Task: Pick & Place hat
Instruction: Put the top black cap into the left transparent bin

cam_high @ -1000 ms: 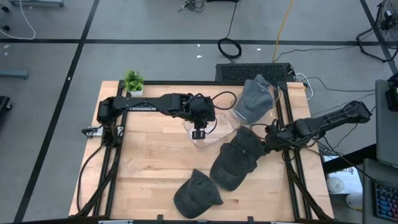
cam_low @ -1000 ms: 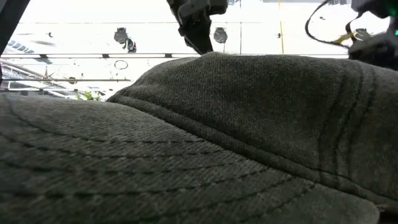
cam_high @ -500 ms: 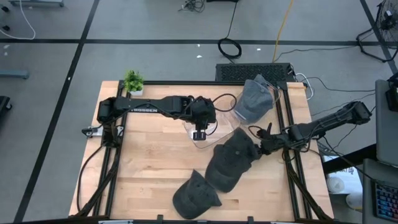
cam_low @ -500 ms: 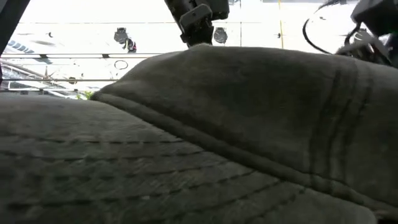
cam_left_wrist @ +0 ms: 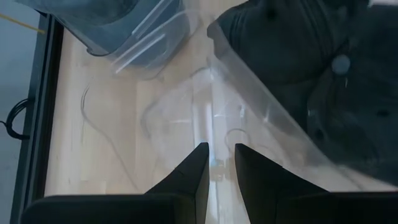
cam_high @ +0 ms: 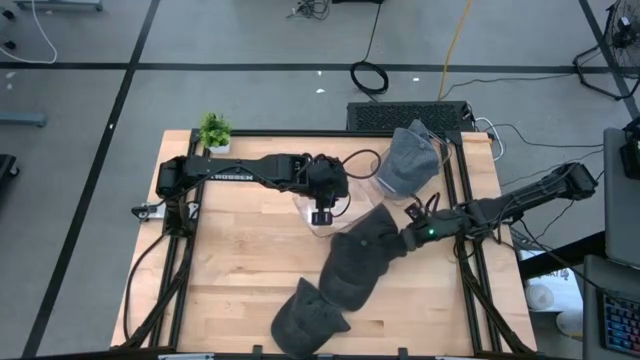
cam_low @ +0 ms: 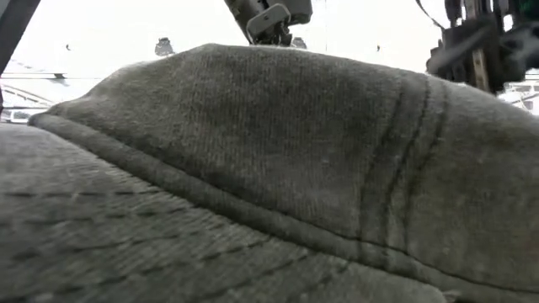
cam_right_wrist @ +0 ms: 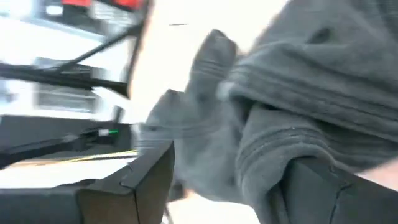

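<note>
Wooden table [cam_high: 230, 260], grey floor around it. Clear plastic bin [cam_high: 345, 210] at centre: left gripper [cam_high: 320, 214] hovers above it, partly open and empty. Dark cap [cam_high: 360, 255] beside the bin: right gripper [cam_high: 410, 236] is still open against its fabric. Second dark cap [cam_high: 305, 322] at the table's near edge; grey cap [cam_high: 408, 158] at the far side.
</note>
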You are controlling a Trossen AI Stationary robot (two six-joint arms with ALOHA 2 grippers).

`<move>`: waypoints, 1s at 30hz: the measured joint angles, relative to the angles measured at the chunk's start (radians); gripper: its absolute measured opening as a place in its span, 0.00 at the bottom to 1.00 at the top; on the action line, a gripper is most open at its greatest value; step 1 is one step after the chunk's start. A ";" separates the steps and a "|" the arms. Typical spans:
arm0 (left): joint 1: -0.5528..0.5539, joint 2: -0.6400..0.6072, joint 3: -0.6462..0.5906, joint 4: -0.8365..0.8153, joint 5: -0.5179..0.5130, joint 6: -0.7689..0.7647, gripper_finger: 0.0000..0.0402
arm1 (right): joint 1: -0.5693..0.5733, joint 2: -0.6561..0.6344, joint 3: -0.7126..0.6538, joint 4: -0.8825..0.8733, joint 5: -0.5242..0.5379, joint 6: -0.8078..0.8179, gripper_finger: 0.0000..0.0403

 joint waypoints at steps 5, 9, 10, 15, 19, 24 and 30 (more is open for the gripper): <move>0.000 0.000 0.000 0.024 0.000 0.003 0.22 | 0.000 -0.001 0.000 0.234 0.020 -0.120 0.61; 0.000 0.000 0.000 0.031 0.000 0.004 0.22 | 0.000 0.000 0.000 0.273 0.020 -0.150 0.61; 0.000 0.000 0.000 0.031 0.000 0.004 0.22 | 0.000 0.000 0.000 0.272 0.020 -0.158 0.61; 0.000 0.000 0.000 0.031 -0.001 0.004 0.22 | 0.000 0.000 0.000 0.175 0.037 -0.117 0.61; 0.000 0.000 0.000 0.034 -0.001 0.005 0.22 | -0.001 0.000 0.000 0.028 0.096 -0.032 0.61; 0.000 0.000 0.000 0.035 -0.001 0.005 0.22 | -0.001 0.000 0.000 -0.087 0.175 -0.003 0.61; 0.000 0.000 0.000 0.036 -0.001 0.005 0.22 | -0.032 0.000 0.000 -0.108 0.210 -0.003 0.61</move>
